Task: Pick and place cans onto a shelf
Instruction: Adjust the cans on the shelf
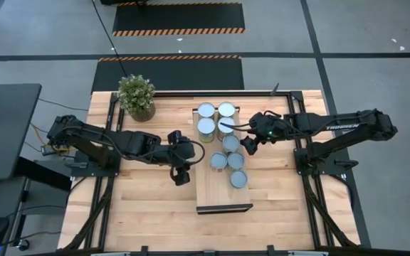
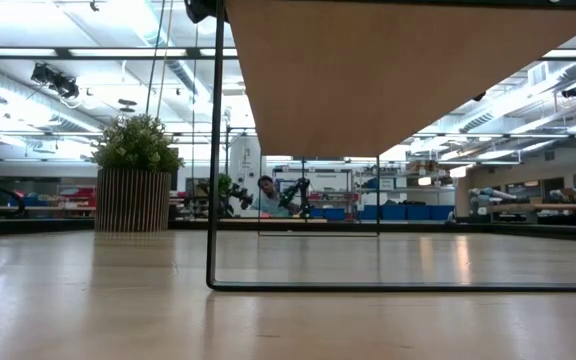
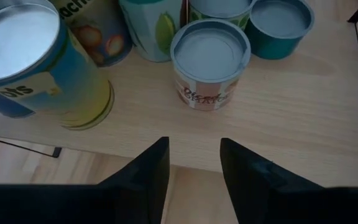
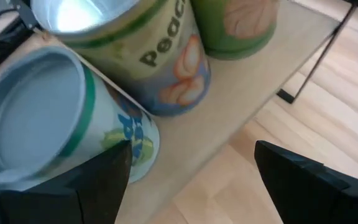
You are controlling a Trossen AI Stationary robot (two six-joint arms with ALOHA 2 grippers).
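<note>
Your cans (image 1: 223, 135) all appear to stand on the shelf (image 1: 212, 188) already. Both the left gripper (image 1: 181, 175) and right gripper (image 1: 249, 145) hang empty, fingers spread (apparently finished); next, withdraw without nudging them.

Shiny metal cans (image 1: 223, 136) on smooth light-wood shelf (image 1: 223, 195).

Potted plant (image 1: 137, 97) on tabletop (image 1: 141, 213)

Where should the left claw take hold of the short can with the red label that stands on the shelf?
Grip the short can around its round side wall, coming level from the shelf's open edge. It stands upright, close beside another short can, straight ahead of the left claw, which is open.
</note>
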